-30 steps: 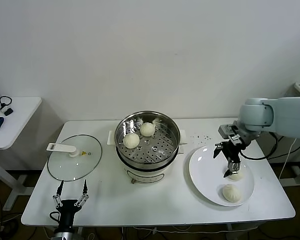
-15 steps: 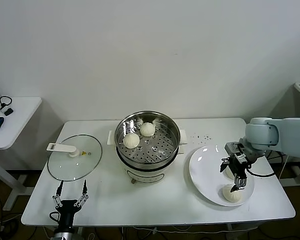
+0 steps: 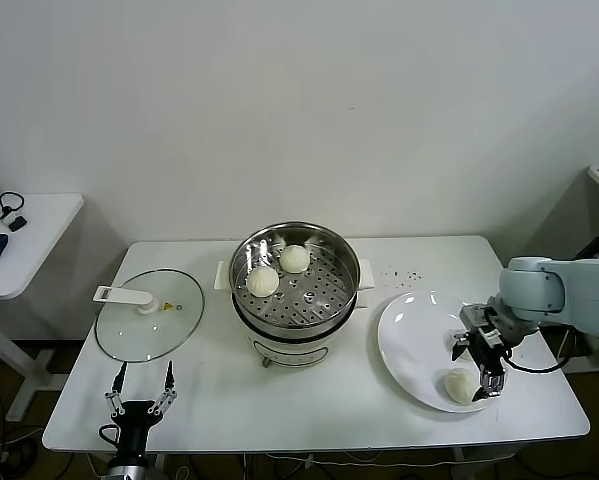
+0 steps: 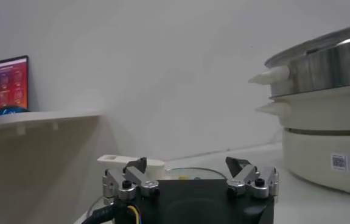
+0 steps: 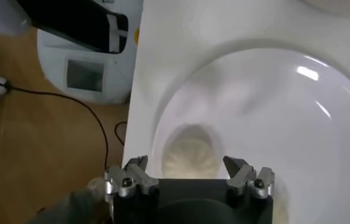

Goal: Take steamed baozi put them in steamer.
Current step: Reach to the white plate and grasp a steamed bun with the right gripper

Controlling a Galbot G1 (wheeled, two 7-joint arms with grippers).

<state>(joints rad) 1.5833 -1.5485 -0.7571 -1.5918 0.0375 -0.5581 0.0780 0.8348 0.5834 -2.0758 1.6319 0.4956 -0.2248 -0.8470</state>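
Note:
The steel steamer (image 3: 295, 290) stands mid-table with two steamed baozi on its perforated tray, one nearer (image 3: 262, 281) and one farther (image 3: 295, 258). On the white plate (image 3: 414, 345) at the right lies another baozi (image 3: 460, 385). My right gripper (image 3: 479, 372) hangs low over it, open. The right wrist view shows that baozi (image 5: 190, 155) between the spread fingers of the right gripper (image 5: 188, 165), untouched. My left gripper (image 3: 141, 385) stays parked at the table's front left edge, open, seen also in its own view (image 4: 190, 167) with the steamer (image 4: 327, 79) beyond it.
A glass lid (image 3: 149, 313) with a white handle lies flat left of the steamer. The plate sits close to the table's right front edge. A small side table (image 3: 24, 235) stands at the far left. A white device (image 5: 86, 55) sits on the floor below.
My right gripper has moved forward and down across the plate, from the farther part to the nearer baozi. It stayed open. The left arm and the steamer's contents are unchanged.

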